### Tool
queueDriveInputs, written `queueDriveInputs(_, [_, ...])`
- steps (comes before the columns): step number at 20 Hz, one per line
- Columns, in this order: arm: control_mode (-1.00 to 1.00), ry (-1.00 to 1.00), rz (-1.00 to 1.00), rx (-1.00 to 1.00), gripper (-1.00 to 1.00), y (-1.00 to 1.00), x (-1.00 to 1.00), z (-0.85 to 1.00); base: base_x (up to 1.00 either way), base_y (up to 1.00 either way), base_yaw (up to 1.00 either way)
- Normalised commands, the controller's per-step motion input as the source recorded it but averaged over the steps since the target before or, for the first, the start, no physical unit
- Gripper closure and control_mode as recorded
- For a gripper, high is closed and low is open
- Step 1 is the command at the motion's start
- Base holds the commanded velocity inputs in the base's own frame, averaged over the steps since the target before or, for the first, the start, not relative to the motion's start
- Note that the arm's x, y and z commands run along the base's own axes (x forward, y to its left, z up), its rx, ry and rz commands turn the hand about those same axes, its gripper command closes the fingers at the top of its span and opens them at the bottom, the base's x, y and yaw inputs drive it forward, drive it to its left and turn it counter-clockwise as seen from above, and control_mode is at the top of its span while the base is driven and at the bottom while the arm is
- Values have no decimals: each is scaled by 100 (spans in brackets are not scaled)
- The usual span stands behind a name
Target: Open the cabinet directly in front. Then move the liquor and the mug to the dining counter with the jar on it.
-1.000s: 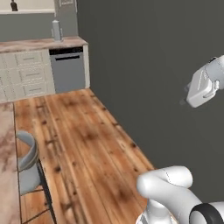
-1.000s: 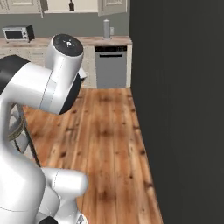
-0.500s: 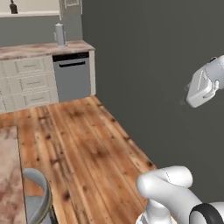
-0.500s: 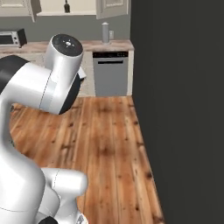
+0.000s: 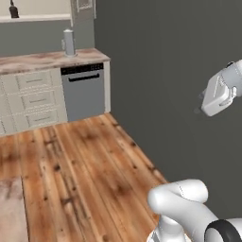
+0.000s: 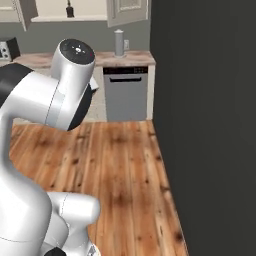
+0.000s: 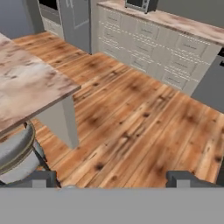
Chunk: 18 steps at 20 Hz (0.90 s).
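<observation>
Two finger tips of the gripper (image 7: 113, 180) stand wide apart at the bottom of the hand view, with nothing but wood floor (image 7: 131, 118) between them, so the hand is empty. Nearest it, on the left of that view, is a grey stool (image 7: 15, 151) tucked under the corner of the dining counter (image 7: 26, 83). If the base drives or turns with the arm folded this way, I judge an elbow or the hand could clip that corner or the stool. On the right, the dark wall (image 5: 170, 71) runs close beside the raised hand, so a swing to that side could scrape it. Farther off are the dishwasher (image 6: 126, 95) and the narrow marble top with a grey canister (image 6: 119, 43). Above them the cabinet (image 6: 127, 9) hangs with its doors swung open, and the right one juts out where a rising arm might catch it. Farthest, on the cabinet's shelf, the liquor (image 6: 70, 8) stands upright, its long axis vertical and its neck pointing up. It sits high and far from the gripper, so a reach that comes in level with the narrow neck would probably tip it off the shelf. The pictures do not let me make out the mug.
</observation>
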Motion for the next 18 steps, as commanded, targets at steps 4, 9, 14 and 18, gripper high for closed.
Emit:
queueDriveInputs(4, [100,0,0,0,-100,0,0,0,100,37,-2])
queueDriveInputs(9, [100,0,0,0,-100,0,0,0,100,28,-2])
queueDriveInputs(14, [100,0,0,0,-100,0,0,0,100,26,-2])
queueDriveInputs(18, [100,0,0,0,-100,0,0,0,100,18,0])
